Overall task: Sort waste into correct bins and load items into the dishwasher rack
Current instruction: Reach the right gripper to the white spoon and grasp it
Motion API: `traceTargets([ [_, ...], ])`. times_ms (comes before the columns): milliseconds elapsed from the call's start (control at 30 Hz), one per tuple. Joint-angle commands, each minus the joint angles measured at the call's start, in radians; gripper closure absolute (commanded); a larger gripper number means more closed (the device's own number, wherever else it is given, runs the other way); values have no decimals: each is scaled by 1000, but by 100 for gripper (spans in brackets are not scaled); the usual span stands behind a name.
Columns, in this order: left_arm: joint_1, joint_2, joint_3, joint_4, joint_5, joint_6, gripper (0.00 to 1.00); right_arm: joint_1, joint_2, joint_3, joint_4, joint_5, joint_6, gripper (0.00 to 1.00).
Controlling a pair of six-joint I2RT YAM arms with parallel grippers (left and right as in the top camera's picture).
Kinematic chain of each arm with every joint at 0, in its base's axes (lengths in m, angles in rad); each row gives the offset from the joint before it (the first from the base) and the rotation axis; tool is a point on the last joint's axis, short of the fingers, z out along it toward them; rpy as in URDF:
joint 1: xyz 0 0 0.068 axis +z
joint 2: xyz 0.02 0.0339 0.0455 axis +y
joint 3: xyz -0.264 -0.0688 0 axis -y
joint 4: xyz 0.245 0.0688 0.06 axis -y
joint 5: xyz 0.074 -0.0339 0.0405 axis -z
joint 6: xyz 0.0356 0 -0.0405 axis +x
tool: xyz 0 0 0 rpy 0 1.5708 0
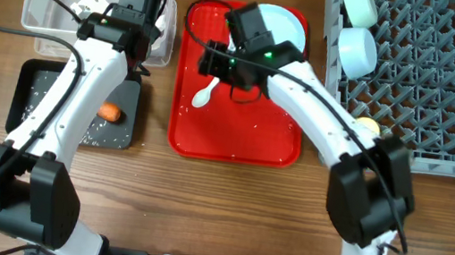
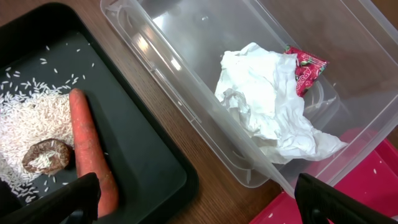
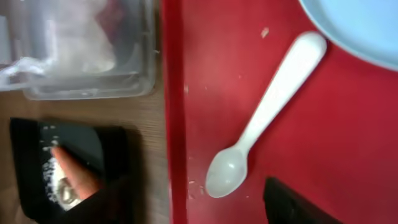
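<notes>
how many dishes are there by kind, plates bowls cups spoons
plate: 1
bowls: 2
cup: 1
spoon: 1
total: 5

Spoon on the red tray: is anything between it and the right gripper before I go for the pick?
Nothing visible. The spoon lies bare on the red tray, with the open right gripper over its handle. The only tight spot is the handle tip, which sits close beside the plate rim.
</notes>
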Motion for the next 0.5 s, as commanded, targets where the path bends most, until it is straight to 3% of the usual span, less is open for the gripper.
traceTargets([
  [0,3,6,5,-1,-24,-17,0,7,86,-14,2,-11,52,40],
  [200,3,6,5,-1,-24,-17,0,7,198,-15,12,-51,99,67],
  [467,3,6,5,-1,-24,-17,0,7,260,-15,133,-42,139,69],
])
